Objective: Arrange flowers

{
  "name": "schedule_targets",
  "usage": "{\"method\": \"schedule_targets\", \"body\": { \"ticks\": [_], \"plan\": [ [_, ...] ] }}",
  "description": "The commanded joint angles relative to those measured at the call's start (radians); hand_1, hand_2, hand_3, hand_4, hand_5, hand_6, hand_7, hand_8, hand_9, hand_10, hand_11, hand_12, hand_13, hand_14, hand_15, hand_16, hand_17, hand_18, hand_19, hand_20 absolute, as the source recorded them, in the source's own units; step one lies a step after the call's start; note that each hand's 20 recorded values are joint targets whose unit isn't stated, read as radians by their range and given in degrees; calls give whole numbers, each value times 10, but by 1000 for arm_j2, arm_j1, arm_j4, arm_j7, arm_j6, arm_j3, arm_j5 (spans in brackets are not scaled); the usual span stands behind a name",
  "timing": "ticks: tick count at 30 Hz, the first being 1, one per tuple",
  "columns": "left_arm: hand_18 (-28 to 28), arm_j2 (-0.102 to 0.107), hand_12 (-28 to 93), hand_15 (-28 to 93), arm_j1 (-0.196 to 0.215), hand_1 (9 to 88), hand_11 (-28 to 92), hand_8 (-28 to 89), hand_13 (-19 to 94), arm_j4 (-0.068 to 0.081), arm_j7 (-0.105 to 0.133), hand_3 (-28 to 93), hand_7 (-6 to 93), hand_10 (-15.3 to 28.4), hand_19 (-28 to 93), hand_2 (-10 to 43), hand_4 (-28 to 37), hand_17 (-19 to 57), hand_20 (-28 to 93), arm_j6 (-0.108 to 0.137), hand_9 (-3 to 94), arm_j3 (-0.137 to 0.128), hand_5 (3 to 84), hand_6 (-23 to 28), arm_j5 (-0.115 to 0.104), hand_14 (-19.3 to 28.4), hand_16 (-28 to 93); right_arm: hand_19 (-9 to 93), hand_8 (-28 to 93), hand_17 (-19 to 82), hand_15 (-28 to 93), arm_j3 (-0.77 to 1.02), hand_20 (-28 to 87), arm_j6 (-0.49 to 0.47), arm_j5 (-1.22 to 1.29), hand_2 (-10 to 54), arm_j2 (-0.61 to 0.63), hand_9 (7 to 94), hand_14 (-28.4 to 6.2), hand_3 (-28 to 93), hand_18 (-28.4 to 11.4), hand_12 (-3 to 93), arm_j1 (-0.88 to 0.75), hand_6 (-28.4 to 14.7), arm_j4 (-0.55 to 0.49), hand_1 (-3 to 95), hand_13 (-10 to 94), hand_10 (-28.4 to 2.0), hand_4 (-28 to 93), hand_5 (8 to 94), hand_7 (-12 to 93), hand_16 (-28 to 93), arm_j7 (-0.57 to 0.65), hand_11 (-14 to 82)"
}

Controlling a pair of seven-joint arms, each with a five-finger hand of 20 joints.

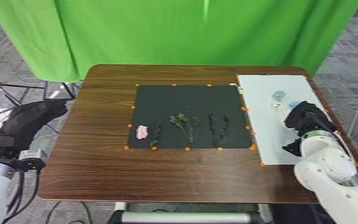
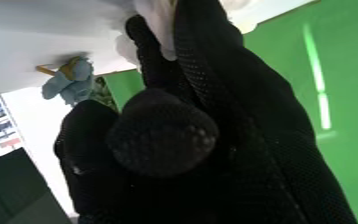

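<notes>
The right hand [image 1: 307,116] is over the white board [image 1: 262,132] on the desk [image 1: 85,155]. I cannot tell whether it is open or clamped on anything; in the right wrist view, a pale flower [image 2: 164,27] sits right up against the black glove (petals and glove overlap there).

Just beyond that hand is a light blue flower [image 1: 294,104], and farther beyond, a little to its left, a pale green flower [image 1: 278,94]. To the hand's left, on the dark mat [image 1: 189,96], lie a pink flower [image 1: 142,132], a leafy sprig [image 1: 183,125] and some darker stems [image 1: 217,131] (nearest the hand of the three).

The left hand [image 1: 35,114] is well apart from all of these, off the desk's left side, its fingers partly curled. A green curtain [image 1: 193,35] hangs past the desk's far edge.
</notes>
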Motion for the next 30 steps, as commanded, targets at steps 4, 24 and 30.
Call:
{"method": "schedule_targets", "body": {
  "ticks": [4, 24, 30],
  "plan": [
    [146, -8, 121, 191, 9, 336, 203, -70, 351, -8, -10, 607, 151, 134, 85, -73, -143, 31, 183, -9, 466, -8, 513, 23, -5, 181, 29, 932, 116, 652, 590, -24, 548, 135, -73, -95, 56, 856, 4, 484, -106, 358, 22, -10, -68, 733, 937, -111, -150, 845, 143, 307, -27, 53],
    [146, 0, 121, 189, 26, 331, 202, -68, 351, -22, -16, 609, 148, 136, 82, -77, -144, 30, 184, -1, 465, -27, 509, 29, -13, 180, 30, 932, 110, 657, 598, -419, 567, -49, 481, -95, -177, 855, 6, 494, -105, 363, 588, -9, -53, 724, 937, -114, -141, 844, 156, 311, -185, 49],
    [146, 12, 121, 189, 5, 332, 202, -68, 351, -12, -21, 608, 149, 136, 82, -76, -145, 30, 184, -8, 465, -7, 508, 29, -12, 180, 30, 932, 112, 659, 602, -500, 571, -98, 585, -95, -333, 856, 6, 497, -106, 364, 661, -10, 68, 723, 937, -115, -140, 844, 156, 312, -163, 50]
  ]
}}
